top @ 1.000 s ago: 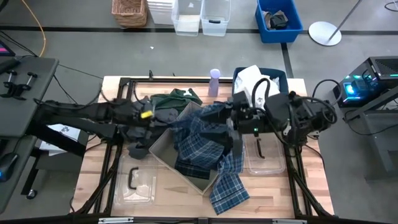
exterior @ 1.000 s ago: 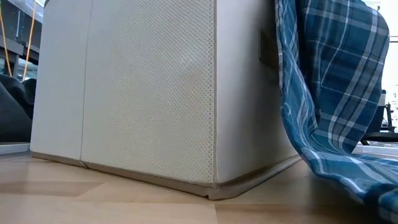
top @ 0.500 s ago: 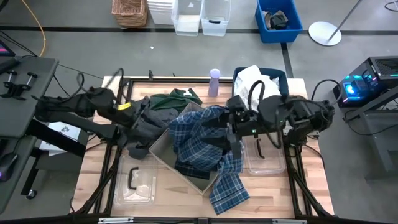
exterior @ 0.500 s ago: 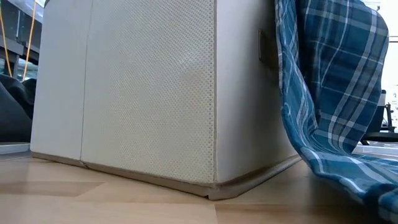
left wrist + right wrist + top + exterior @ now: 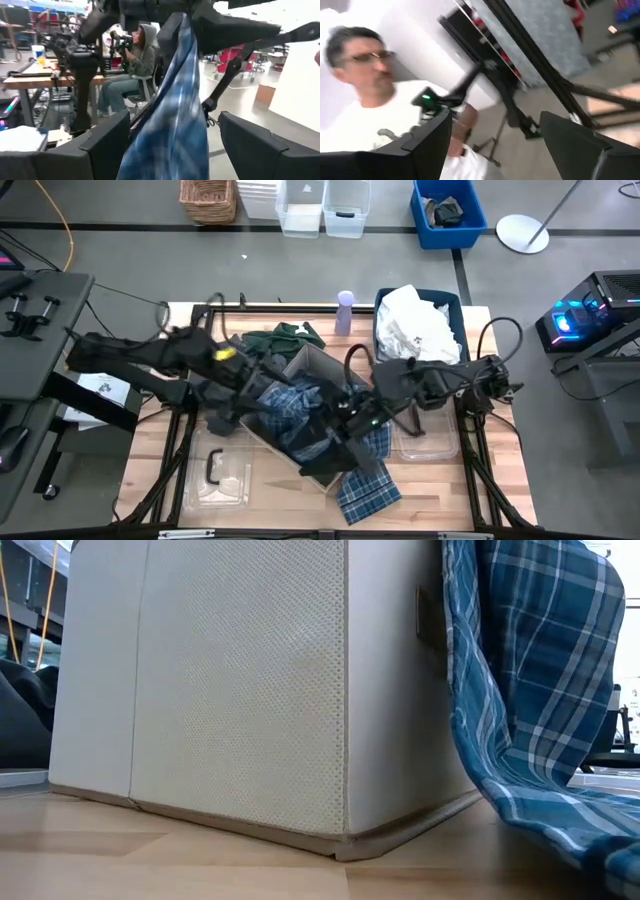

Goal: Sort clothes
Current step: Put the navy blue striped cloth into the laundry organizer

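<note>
The blue-and-white plaid shirt [image 5: 300,415] lies in the beige fabric box [image 5: 262,432]. Its tail hangs over the box's near corner [image 5: 530,690] onto the table [image 5: 365,492]. My left gripper [image 5: 262,385] is open over the box's left side; in the left wrist view [image 5: 170,150] a hanging strip of the shirt [image 5: 175,115] passes between its fingers. My right gripper [image 5: 335,435] is open over the box's near right part. Nothing shows between its fingers in the right wrist view [image 5: 495,145]. A dark grey garment [image 5: 222,395] and a dark green one [image 5: 285,338] lie left of and behind the box. White clothes [image 5: 420,320] fill the dark blue bin [image 5: 452,302]. My left gripper has a finger [image 5: 107,145] on either side of the hanging plaid strip; I cannot tell whether either touches it. My right gripper is open, and the strip's upper end [image 5: 186,30] hangs from under my right arm, which hides the place of contact.
A lilac bottle [image 5: 345,310] stands at the table's far edge. Clear plastic lids lie near left [image 5: 220,472] and right [image 5: 425,430] on the table. People show in the room beyond in both wrist views [image 5: 137,60] [image 5: 365,90].
My right gripper has gone toward the table's near and left edges, down over the box. The plaid shirt's raised upper part has sunk into the box; its tail on the table stays. My left gripper drew back toward the left edge, then came right again over the box.
</note>
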